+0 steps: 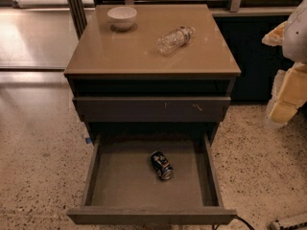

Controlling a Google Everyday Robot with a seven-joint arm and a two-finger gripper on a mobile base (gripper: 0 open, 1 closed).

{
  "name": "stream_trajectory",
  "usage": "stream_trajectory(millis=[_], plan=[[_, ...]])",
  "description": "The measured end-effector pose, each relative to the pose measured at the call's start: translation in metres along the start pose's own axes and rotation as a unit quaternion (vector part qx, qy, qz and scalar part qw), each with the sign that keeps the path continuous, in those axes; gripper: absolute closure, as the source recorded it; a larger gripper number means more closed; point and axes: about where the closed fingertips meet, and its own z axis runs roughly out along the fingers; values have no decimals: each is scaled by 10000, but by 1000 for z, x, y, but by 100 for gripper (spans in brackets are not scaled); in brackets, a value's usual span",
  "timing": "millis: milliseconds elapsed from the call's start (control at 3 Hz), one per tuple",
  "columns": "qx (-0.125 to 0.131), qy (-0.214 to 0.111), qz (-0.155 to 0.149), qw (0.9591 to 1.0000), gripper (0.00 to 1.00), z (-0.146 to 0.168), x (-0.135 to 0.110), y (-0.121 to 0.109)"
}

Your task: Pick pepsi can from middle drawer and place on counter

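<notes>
Camera view has the pepsi can (162, 165) lying on its side around the middle of the open middle drawer (120, 183), a bit toward the right wall. Gripper (287, 92) hangs out past the counter's (139, 54) right edge, well apart from the can; it's open. I'd come straight down, span the can's body crosswise, and stay clear of the closed upper drawer front (151, 108).
</notes>
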Motion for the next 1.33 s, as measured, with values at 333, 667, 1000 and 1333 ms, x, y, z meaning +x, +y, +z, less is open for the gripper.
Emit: stream_trajectory(millis=[333, 667, 1000, 1333], plan=[[24, -26, 68, 10000, 0, 9, 2, 2], [9, -53, -20, 10000, 0, 51, 1, 13], [-42, -64, -68, 9999, 0, 98, 1, 26], [-59, 11, -82, 9999, 0, 159, -4, 44]])
